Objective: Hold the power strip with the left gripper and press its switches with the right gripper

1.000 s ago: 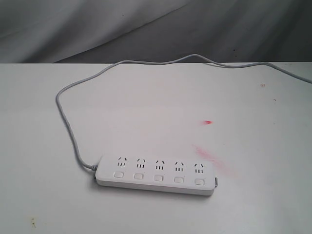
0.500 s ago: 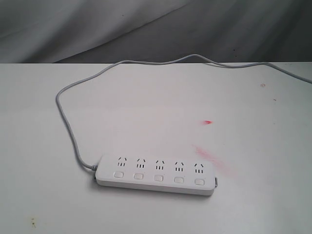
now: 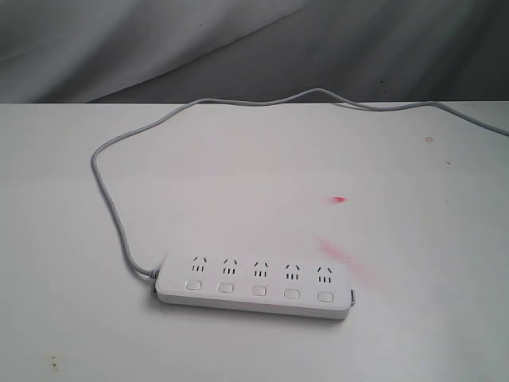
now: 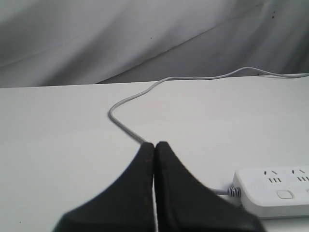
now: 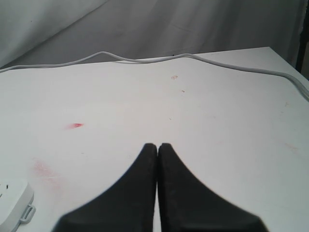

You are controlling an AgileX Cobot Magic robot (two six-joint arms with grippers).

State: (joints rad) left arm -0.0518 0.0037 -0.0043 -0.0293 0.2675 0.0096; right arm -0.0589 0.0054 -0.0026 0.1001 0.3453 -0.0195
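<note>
White power strip point(image 3: 254, 288) and grey cord point(image 3: 231, 100) lie unmoved on the table point(image 3: 238, 183).

The left pincer point(image 4: 154, 144), tips pressed together, sits over the bench point(image 4: 58, 145); the power strip point(image 4: 273, 191) lies at its four o'clock.

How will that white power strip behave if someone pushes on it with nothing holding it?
The power strip looks like a rigid, flat plastic bar, so it probably won't bend or tip. Lying on the smooth table, it may slide when pushed. Its grey cord looks floppy and could tug one end.
</note>
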